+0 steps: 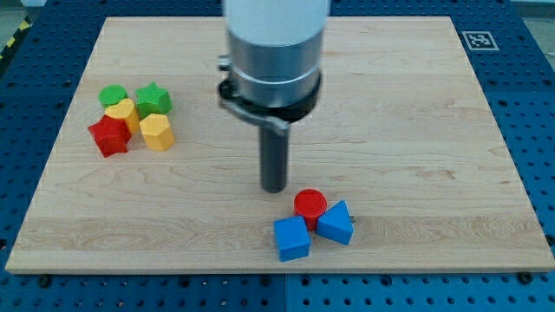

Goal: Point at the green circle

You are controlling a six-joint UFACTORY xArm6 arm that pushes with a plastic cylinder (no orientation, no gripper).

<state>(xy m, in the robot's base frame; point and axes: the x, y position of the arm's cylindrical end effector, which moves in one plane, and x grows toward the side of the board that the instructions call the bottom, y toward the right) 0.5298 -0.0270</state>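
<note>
The green circle (112, 94) lies at the view's left, at the top of a cluster with a green star (153, 99), a yellow heart (122, 113), a yellow hexagon (157, 132) and a red star (109, 136). My tip (274, 188) stands near the board's middle, far to the right of that cluster and below its level. It is just up and left of a red circle (310, 205), without touching it.
A blue cube (291, 238) and a blue triangle (336, 224) sit against the red circle near the view's bottom. The arm's wide grey body (273, 52) hangs over the board's top middle. A marker tag (478, 40) is at the top right corner.
</note>
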